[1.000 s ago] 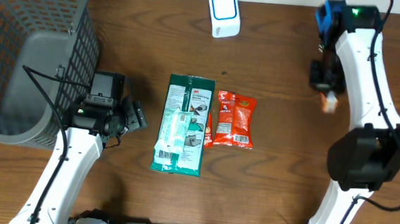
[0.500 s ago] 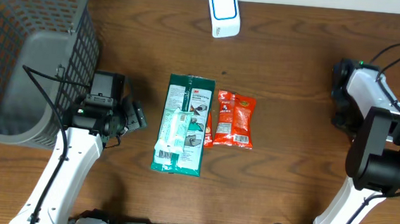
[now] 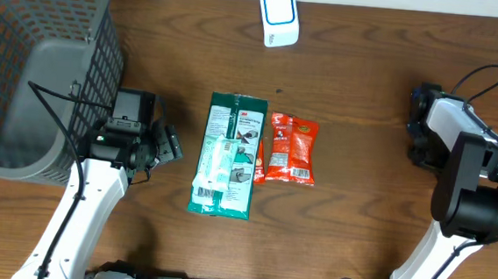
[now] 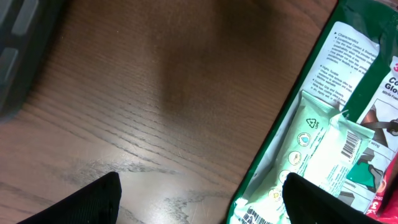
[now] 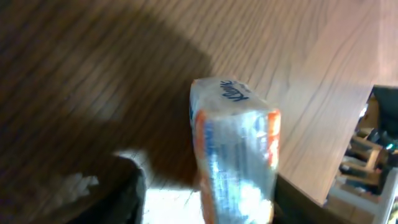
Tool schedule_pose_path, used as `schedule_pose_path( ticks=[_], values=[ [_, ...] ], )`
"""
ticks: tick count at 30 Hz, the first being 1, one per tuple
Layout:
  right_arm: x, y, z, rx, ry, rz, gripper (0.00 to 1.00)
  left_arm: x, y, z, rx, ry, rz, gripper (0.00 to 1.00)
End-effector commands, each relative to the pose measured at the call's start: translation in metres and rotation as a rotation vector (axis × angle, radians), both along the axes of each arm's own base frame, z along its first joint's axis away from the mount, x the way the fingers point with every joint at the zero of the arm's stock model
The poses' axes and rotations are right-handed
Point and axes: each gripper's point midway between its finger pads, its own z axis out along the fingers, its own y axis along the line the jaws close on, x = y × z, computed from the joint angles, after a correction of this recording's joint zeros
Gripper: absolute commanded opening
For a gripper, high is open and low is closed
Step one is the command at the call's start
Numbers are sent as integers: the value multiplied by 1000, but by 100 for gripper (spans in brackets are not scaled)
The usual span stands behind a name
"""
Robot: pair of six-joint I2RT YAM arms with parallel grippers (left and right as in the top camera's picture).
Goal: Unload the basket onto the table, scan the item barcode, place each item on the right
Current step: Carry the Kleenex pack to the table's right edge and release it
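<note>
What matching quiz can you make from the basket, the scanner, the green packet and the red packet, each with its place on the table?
Things:
1 basket
2 scanner
3 green packet
4 red packet

Places:
A back edge, middle
B just right of the green packet
C far left corner
D middle of the table

Pairs: 1-C, 2-A, 3-D, 4-B

Grey plastic mesh basket (image 3: pixel 45 99) at the left end of a dark wooden table (image 3: pixel 358 94), green 3M package (image 3: pixel 233 121) lying flat near the middle, pale green-and-white packet (image 3: pixel 214 168) resting on it, red snack packet (image 3: pixel 292 149) touching its right edge
</note>
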Motion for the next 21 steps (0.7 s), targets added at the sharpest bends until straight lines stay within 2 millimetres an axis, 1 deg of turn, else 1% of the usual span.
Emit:
schedule_pose_path(
  ticks=[1, 4, 7, 11, 16, 18, 20, 21],
  values=[
    [6, 8, -6, 105, -2, 22, 63, 1, 3, 0, 7, -1, 9, 84],
    [17, 23, -10, 226, -11, 72, 70, 1, 3, 0, 7, -1, 10, 84],
    [25, 30, -10, 286, -16, 108, 73, 1, 3, 0, 7, -1, 9, 84],
    [27, 31, -3, 297, -11, 114, 75, 1, 3, 0, 7, -1, 10, 84],
    [26, 32, 11, 305, 19, 109, 77, 1, 3, 0, 7, -2, 10, 84],
    [27, 35, 14, 329, 19, 106, 77, 1, 3, 0, 7, -4, 10, 84],
    [31, 46, 14, 404, 14, 130, 78, 1, 3, 0, 7, -4, 10, 84],
    [37, 72, 8, 570, -2, 197, 80, 1, 3, 0, 7, -4, 10, 84]
  ],
)
